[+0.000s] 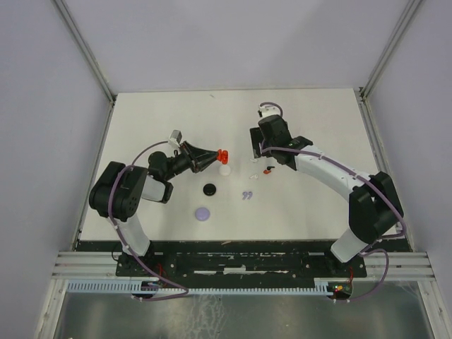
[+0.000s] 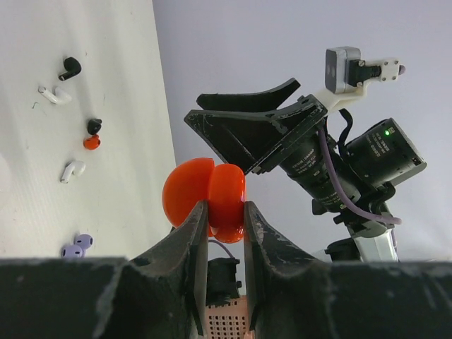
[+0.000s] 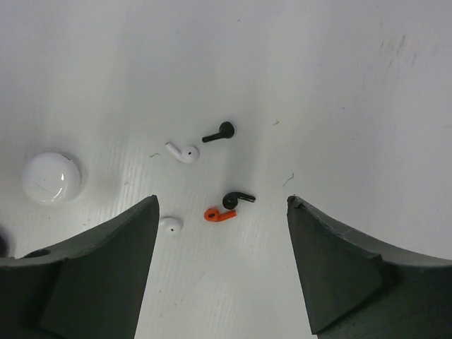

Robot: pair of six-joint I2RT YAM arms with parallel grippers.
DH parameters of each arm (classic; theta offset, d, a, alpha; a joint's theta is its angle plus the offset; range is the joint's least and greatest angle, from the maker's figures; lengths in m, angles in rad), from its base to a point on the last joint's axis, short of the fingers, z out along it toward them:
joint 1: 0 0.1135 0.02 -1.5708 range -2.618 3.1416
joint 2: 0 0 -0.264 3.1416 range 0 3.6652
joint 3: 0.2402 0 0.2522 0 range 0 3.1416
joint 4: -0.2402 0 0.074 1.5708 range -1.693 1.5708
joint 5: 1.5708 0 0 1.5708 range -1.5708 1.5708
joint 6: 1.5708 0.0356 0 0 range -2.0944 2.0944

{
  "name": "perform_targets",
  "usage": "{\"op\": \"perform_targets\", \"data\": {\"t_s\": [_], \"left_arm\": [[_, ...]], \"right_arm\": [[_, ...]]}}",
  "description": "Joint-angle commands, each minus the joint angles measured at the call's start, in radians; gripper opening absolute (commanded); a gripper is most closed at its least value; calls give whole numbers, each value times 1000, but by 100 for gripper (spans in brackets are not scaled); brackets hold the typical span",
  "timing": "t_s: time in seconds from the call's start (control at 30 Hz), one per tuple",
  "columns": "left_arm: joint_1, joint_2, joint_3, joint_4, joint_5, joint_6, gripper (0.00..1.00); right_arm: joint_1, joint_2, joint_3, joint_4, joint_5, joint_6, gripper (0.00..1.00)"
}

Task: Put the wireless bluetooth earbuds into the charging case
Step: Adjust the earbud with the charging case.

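My left gripper (image 2: 226,206) is shut on a red charging case (image 2: 212,198), held above the table with its two halves hinged open; the top view shows the case (image 1: 223,155) just past the fingers. My right gripper (image 3: 222,205) stands open above the table. Between its fingers lie a red earbud (image 3: 219,214) and a black earbud (image 3: 237,200), touching each other. Farther off are another black earbud (image 3: 219,133) and two white ones (image 3: 183,152) (image 3: 170,224). A lavender pair (image 1: 246,195) lies nearer the arms' bases.
Three round discs rest on the white table: a white one (image 1: 225,169) under the held case, a black one (image 1: 209,189) and a lavender one (image 1: 203,213). Grey walls enclose the table on three sides.
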Motion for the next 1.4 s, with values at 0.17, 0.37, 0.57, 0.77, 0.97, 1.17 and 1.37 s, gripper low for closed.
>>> {"op": "perform_targets", "data": {"t_s": [0.17, 0.37, 0.57, 0.77, 0.97, 1.17, 1.37], "left_arm": [[5, 10, 38, 88, 62, 2, 3], [3, 27, 79, 71, 120, 0, 3], [2, 45, 92, 80, 165, -14, 3], [-7, 57, 92, 79, 173, -23, 3], [-20, 65, 92, 88, 181, -33, 3], [-29, 90, 102, 139, 192, -71, 3], [-40, 116, 111, 181, 194, -99, 3]], "right_arm": [[8, -100, -36, 57, -48, -20, 80], [11, -191, -93, 182, -313, -98, 72], [45, -185, -12, 104, -367, -143, 68], [106, -135, 59, 47, -356, -179, 67], [132, -94, 103, 12, -352, -204, 64], [146, -69, 116, -7, -355, -226, 59], [149, -53, 122, -15, -357, -236, 54]]}}
